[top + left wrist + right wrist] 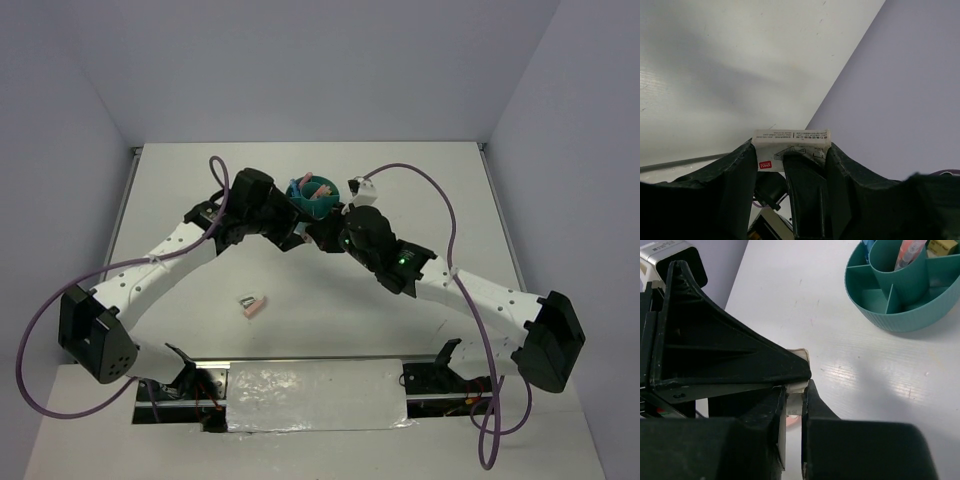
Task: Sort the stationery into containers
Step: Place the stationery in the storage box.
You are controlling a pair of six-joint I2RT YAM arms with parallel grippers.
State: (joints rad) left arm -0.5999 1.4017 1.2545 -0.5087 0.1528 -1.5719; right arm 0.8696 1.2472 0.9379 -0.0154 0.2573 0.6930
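White block [791, 141]: you had it held between both grippers on the near side of the tub, with its printed label facing the left wrist camera.
Left gripper [791, 148]: your jaws stood fairly wide, clamped on the block's two ends.
Right gripper [794, 390]: your jaws were narrow, pinched on a pale edge of the same block, right against the left finger.
Teal tub [910, 322]: it sat on the tabletop [330, 320] just beyond both grippers, apart from them. A pink-and-white pen [907, 255] stood in its centre cup, and a tan piece [942, 246] lay in an outer compartment.
Pink-white block [252, 306]: it lay on the tabletop, well apart from the tub and nearer your arm bases.
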